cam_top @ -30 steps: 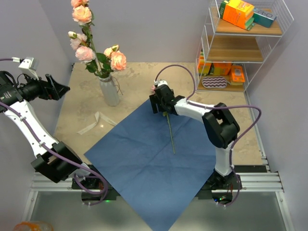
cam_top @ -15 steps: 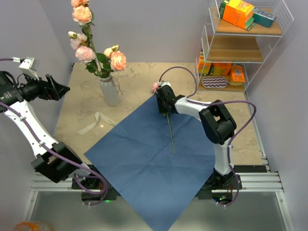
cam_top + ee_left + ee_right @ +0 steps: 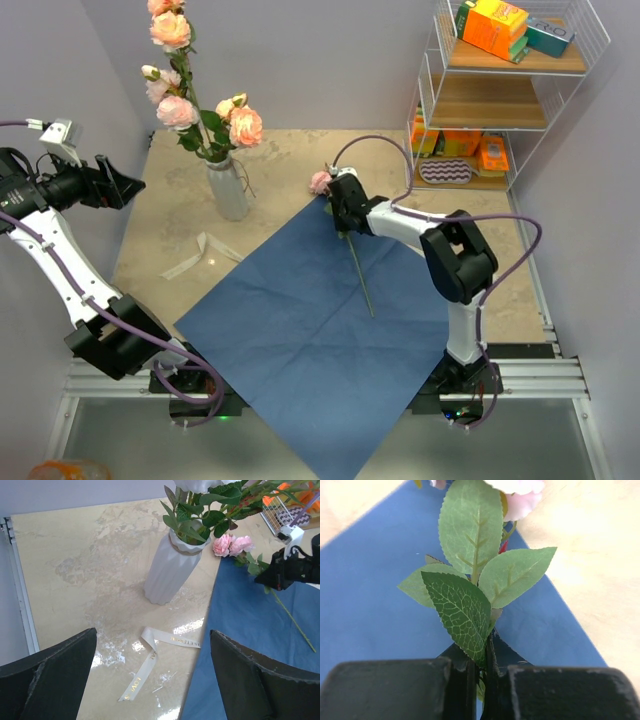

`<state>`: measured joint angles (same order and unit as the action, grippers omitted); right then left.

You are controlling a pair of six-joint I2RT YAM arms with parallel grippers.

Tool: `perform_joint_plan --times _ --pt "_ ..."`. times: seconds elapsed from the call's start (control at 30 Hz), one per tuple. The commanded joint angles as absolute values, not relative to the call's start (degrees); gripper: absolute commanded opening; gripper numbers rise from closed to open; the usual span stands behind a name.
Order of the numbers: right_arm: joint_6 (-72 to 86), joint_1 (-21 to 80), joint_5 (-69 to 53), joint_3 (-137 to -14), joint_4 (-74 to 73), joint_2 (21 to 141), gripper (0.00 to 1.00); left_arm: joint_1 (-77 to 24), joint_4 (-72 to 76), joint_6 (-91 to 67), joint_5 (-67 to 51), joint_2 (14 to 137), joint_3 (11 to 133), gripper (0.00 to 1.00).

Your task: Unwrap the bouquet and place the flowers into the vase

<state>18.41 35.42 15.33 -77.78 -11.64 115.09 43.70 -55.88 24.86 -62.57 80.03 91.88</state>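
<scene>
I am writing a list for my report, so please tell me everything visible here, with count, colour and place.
vase: one, white, upright, far left of table.
roses: several, pink, in the vase.
paper: one, blue, spread mid-table.
rose: one, pink, at the paper's far corner.
ribbon: one, beige, between vase and paper.
shelf: one, white wire, far right.
boxes: several, mostly orange, on the shelf.
left gripper: open, raised at left.
right gripper: shut on the rose.

Bright even light, sharp, glare on tabletop (image 3: 107, 650)
</scene>
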Motion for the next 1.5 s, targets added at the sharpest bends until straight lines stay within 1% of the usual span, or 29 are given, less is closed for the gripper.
perform_joint_plan --times 0.0,0.03,0.17,0.23,0.33,0.43,0.47,0.53,0.57,0.6,0.67,0.7,0.77,0.87,0.9,0.93,1.1,1.27,1.47 --pt "19.1 35.2 14.6 -78.7 -9.0 101.6 0.00 43.8 -56.3 25.5 -62.9 80.6 95.4 0.99" --pt "18.6 35.7 14.1 -78.8 -7.8 96.9 0.00 43.7 -56.6 25.5 -63.0 80.9 96.0 0.99" --pt "14.1 39.3 12.5 -82.4 -3.4 87.2 0.00 43.8 -56.3 24.9 -63.5 80.8 96.5 0.99" --pt "9.5 43.3 10.2 -84.1 2.2 84.9 0.00 43.8 -56.3 24.9 -64.0 80.7 96.1 0.99" --pt "5.4 47.5 4.4 -93.9 5.5 84.8 0.00 43.8 -55.4 24.0 -63.9 81.0 94.9 0.99" --pt "3.9 50.7 0.2 -100.3 8.6 87.6 0.00 43.8 -55.5 24.3 -63.8 81.3 94.6 0.99" --pt "3.6 51.4 0.2 -104.9 9.2 90.1 0.00 43.8 -55.5 24.3 -63.7 81.2 94.5 0.99" --pt "0.7 54.0 -2.8 -110.1 11.9 92.5 0.00 43.8 -55.5 24.7 -63.5 81.1 94.3 0.99" --pt "-1.2 55.2 -3.3 -110.4 14.0 93.8 0.00 43.8 -55.4 24.8 -63.4 80.9 94.2 0.99" --pt "-4.8 57.2 -3.9 -109.7 21.1 95.3 0.00 43.7 -55.6 24.8 -63.2 81.0 94.1 0.98" --pt "-7.6 59.0 -4.6 -107.1 29.1 96.8 0.00 43.8 -55.8 25.2 -63.0 81.0 94.1 0.98" --pt "-8.6 60.0 -4.0 -107.7 32.7 99.9 0.00 43.8 -55.9 25.2 -62.8 81.0 94.3 0.98" --pt "-8.4 60.1 -5.4 -112.6 33.6 103.3 0.00 43.8 -56.3 25.5 -62.9 81.1 94.4 0.99" --pt "-9.4 60.1 -10.1 -112.8 43.9 108.7 0.00 43.7 -56.8 26.2 -63.5 81.3 94.5 0.99" --pt "-10.2 60.1 -11.2 -112.6 50.5 110.0 0.00 43.8 -56.9 26.4 -63.5 81.4 94.4 0.99" --pt "-10.9 60.3 -11.8 -113.7 52.6 113.0 0.00 43.7 -57.0 27.2 -63.8 81.6 94.5 0.99" --pt "-14.1 60.1 -10.4 -120.6 56.3 120.7 0.00 43.7 -59.6 30.2 -64.2 82.5 95.3 0.99" --pt "-15.3 60.1 -11.7 -130.2 55.6 127.2 0.00 43.7 -61.4 32.5 -64.0 83.9 95.9 0.99" --pt "-17.8 60.0 -10.5 -137.5 54.9 130.5 0.00 43.7 -63.3 35.0 -64.9 85.3 96.1 0.99"
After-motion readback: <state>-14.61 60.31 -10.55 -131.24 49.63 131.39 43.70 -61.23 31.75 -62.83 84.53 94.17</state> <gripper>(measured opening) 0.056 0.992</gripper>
